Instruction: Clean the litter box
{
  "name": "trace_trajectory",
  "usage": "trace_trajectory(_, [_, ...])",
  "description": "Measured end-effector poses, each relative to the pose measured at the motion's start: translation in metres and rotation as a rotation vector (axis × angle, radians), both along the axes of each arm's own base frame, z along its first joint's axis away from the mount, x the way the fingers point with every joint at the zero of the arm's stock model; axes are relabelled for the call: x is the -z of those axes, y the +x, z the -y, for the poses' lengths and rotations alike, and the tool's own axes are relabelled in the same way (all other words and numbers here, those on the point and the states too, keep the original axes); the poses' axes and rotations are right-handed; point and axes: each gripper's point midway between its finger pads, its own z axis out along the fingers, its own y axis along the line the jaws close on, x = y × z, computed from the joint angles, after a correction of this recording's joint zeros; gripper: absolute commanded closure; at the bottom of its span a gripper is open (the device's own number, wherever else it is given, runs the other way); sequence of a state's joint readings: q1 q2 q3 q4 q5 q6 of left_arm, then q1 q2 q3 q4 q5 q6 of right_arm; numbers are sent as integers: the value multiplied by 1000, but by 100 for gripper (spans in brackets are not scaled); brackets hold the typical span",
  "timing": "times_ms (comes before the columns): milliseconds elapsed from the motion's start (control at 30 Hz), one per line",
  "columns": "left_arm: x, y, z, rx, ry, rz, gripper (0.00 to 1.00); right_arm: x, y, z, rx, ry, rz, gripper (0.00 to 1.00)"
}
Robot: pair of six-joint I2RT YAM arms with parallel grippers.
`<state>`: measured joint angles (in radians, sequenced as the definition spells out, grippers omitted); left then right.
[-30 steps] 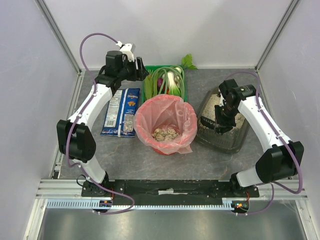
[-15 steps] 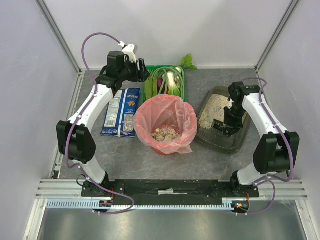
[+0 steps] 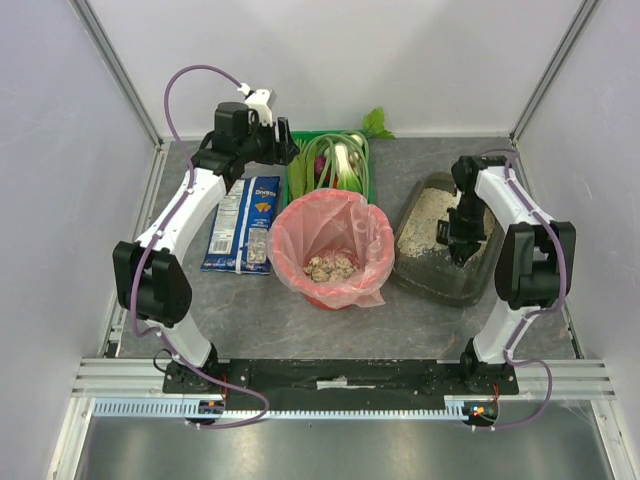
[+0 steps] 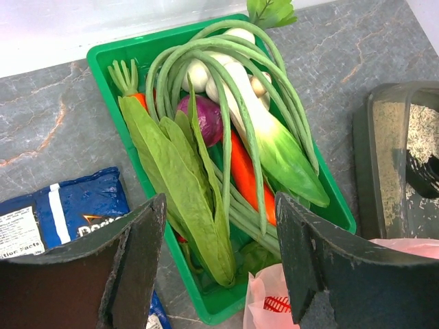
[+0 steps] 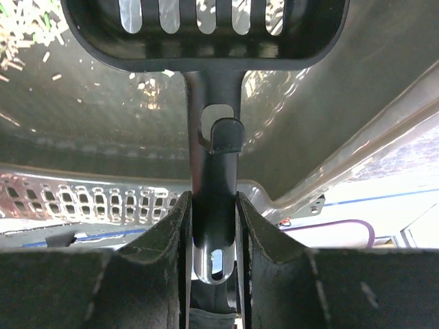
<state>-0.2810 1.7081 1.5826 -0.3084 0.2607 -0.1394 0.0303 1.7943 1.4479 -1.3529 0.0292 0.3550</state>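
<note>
The litter box (image 3: 455, 282) is a dark translucent tray at the right, with beige litter (image 3: 424, 214) piled toward its far left side. My right gripper (image 3: 459, 244) hangs inside it, shut on the handle (image 5: 214, 179) of a black slotted scoop (image 5: 206, 31). The scoop's head points toward the litter, with a few grains nearby. My left gripper (image 3: 284, 150) is open and holds nothing. It hovers over the green crate (image 4: 103, 56) of vegetables, and the litter box (image 4: 391, 157) shows at the right edge of the left wrist view.
A round red bin lined with a pink bag (image 3: 330, 250) stands at the centre, with clumps in its bottom. The green vegetable crate (image 3: 330, 160) sits behind it. A blue snack packet (image 3: 240, 225) lies flat at the left. Enclosure walls ring the table.
The right arm has folded in closer to its base, carrying the scoop a little right and back inside the litter box and turning it. The left arm has barely moved.
</note>
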Motion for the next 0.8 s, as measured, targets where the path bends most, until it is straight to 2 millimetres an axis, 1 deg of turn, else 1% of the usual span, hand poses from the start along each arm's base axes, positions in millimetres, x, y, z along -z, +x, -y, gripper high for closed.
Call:
trace_trajectory(200, [-4, 2, -2, -12, 10, 14, 29, 7, 20, 11, 10, -28, -5, 100])
trace_trajectory(400, [-6, 4, -6, -21, 19, 20, 29, 16, 44, 12, 12, -37, -7, 100])
trace_trajectory(567, [-10, 6, -8, -26, 23, 29, 29, 25, 50, 14, 18, -55, -35, 100])
trace_trajectory(800, [-9, 7, -13, -40, 35, 31, 29, 32, 48, 20, 34, -93, -55, 100])
